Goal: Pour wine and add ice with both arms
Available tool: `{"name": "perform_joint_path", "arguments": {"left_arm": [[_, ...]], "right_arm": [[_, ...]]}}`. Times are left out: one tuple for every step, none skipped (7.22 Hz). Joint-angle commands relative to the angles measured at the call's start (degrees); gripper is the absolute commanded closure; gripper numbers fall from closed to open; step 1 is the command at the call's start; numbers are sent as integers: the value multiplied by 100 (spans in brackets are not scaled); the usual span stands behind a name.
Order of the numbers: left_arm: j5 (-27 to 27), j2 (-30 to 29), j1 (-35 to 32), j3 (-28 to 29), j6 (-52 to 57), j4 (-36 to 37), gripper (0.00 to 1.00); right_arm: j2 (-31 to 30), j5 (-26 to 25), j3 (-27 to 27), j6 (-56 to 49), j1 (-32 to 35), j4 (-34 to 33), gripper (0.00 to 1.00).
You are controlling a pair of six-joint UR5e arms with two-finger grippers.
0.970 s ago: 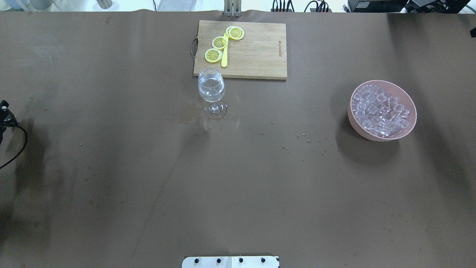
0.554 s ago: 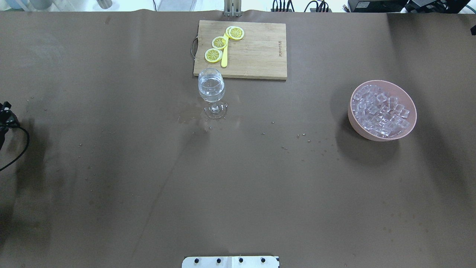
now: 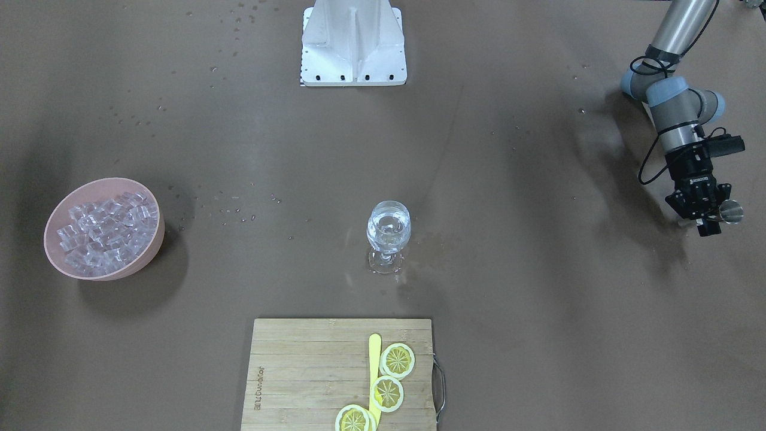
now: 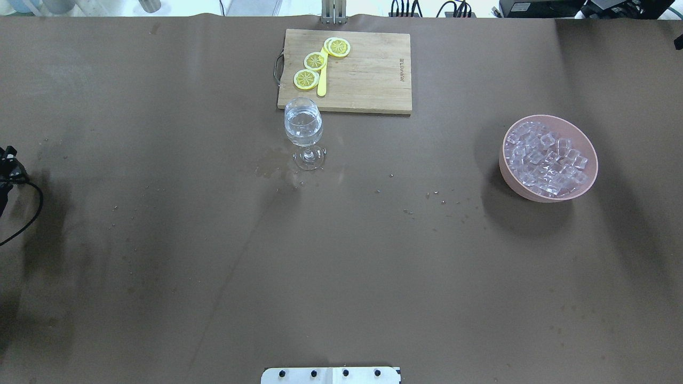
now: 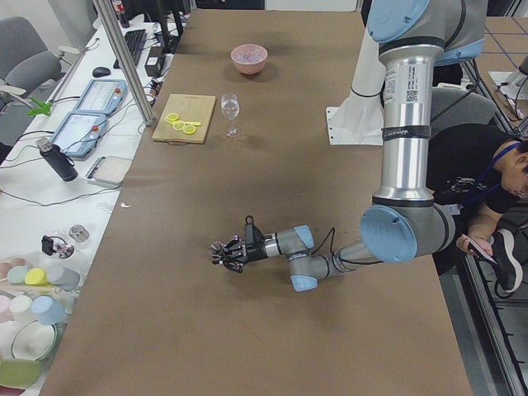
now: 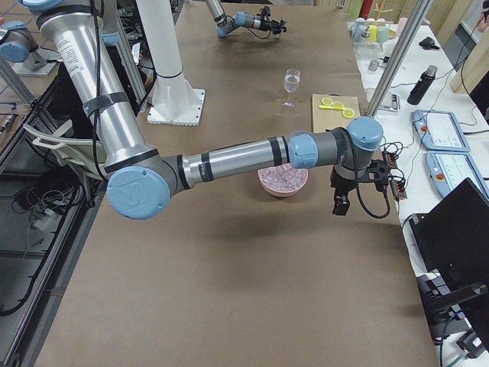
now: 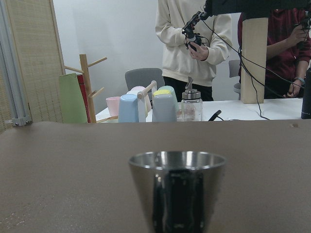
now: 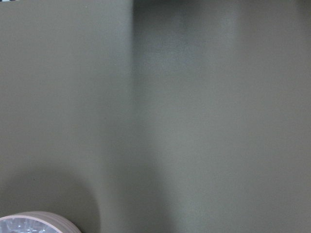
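We made out a burnt-in brand stamp on the cutting board [image 4: 373, 69] and white lettering on the left gripper [image 3: 715, 218], both too small to read. That gripper, near the table's end on the robot's left, was clamped on a small steel cup [image 7: 177, 187]. The wine [image 4: 303, 128] looked like clear water in a stemmed glass [image 3: 386, 263] just beside the board, which lay midway along the operators' edge. The ice [image 4: 547, 157] was a glittering heap of clear cubes in a pink bowl [image 3: 151, 248] toward the right end. The right gripper [image 6: 341, 205], near that bowl, was wide open.
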Motion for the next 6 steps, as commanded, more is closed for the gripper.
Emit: {"name": "perform_joint_path", "arguments": {"left_arm": [[-11,-36,3,-1,18,0,58],[-3,-36,3,-10,18,0,57],[-12,-36,3,-10,27,0,56],[-3,-28,3,-18,36,0,44],[-3,-27,11,-71,45,0,24],[-11,-19,11,-132,45,0,6]], "right_arm": [[2,0,-3,5,-2,4,0],[2,0,-3,5,-2,4,0],[10,0,6,5,-2,-5,0],[19,0,-3,5,-2,4,0],[19,0,-3,5,-2,-5,0],[19,-18,-3,5,-11,-5,0]]}}
